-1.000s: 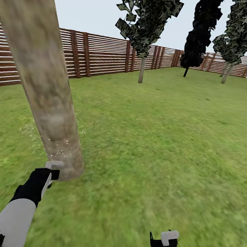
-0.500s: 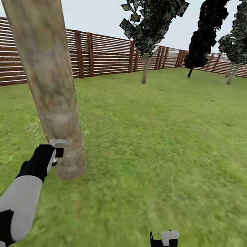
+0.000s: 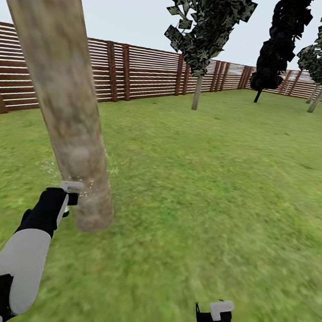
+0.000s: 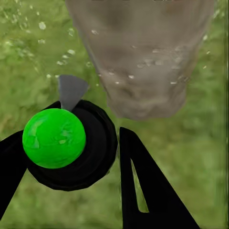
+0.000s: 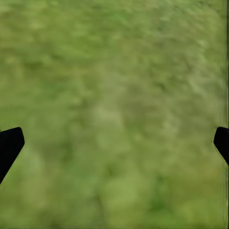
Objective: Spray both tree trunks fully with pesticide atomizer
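1. Two arms show from my head camera: my left claw (image 3: 67, 198) is raised right at the base of the near tree trunk (image 3: 68, 101), and my right claw (image 3: 216, 315) hangs low over the grass (image 3: 218, 187), well apart from it.
2. My left claw is pinching the pesticide atomizer (image 4: 71, 143), a black round body with a bright green ball on top and a grey nozzle aimed at the trunk.
3. White specks of pesticide (image 4: 67, 51) dot the air, the lower trunk and the grass beside it.
4. My right claw is spread wide: on its wrist camera the two black fingertips (image 5: 9, 143) sit at opposite edges with bare grass between them.
5. Further back a thin-trunked tree (image 3: 197, 93) stands on the lawn before the brown slatted fence (image 3: 140, 74), with a dark columnar tree (image 3: 274, 54) beyond.
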`<state>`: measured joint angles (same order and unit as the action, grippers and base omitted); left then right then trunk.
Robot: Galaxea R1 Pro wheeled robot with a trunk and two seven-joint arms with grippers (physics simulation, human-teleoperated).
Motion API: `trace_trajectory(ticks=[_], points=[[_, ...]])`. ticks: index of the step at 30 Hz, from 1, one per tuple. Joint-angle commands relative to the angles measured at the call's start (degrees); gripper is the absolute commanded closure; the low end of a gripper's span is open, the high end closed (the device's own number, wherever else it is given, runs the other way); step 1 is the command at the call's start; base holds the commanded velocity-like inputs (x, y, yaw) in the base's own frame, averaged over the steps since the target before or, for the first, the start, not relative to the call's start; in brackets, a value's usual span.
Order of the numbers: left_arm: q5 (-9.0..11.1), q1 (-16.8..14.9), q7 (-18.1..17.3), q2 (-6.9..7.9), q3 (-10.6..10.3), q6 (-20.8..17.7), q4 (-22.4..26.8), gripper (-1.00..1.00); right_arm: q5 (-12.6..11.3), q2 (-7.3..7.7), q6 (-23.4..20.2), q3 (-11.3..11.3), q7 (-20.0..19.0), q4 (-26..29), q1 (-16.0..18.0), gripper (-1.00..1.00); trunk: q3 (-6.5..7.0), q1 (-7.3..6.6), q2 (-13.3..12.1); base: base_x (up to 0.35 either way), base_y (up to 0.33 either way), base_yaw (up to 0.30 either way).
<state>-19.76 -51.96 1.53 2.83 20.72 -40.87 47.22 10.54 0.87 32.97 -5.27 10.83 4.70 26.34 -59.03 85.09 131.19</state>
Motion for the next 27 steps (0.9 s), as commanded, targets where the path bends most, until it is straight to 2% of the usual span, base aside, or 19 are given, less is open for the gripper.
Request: trace_trajectory(ticks=[1, 15, 24, 27], points=[[0.1, -0.1, 0.2, -0.02, 0.1, -0.3, 0.1, 1.0, 0.4, 0.01, 0.0, -0.4, 0.6, 0.0, 0.0, -1.0, -0.05, -0.01, 0.0, 0.058, -0.275, 0.0], [0.1, -0.1, 0.2, 0.1, 0.3, -0.3, 0.1, 1.0, 0.4, 0.01, 0.0, -0.4, 0.6, 0.0, 0.0, -1.0, -0.05, -0.01, 0.0, 0.145, -0.255, 0.005], [0.0, 0.2, 0.6, -0.02, 0.5, -0.2, 0.1, 1.0, 0.4, -0.08, 0.0, -0.4, 0.6, 0.0, 0.0, -1.0, -0.05, -0.01, 0.0, 0.179, -0.228, 0.252], [-0.1, 0.3, 0.6, -0.02, 0.4, -0.2, 0.1, 1.0, 0.4, -0.06, 0.0, -0.4, 0.6, 0.0, 0.0, -1.0, -0.05, -0.01, 0.0, 0.052, -0.262, 0.093]])
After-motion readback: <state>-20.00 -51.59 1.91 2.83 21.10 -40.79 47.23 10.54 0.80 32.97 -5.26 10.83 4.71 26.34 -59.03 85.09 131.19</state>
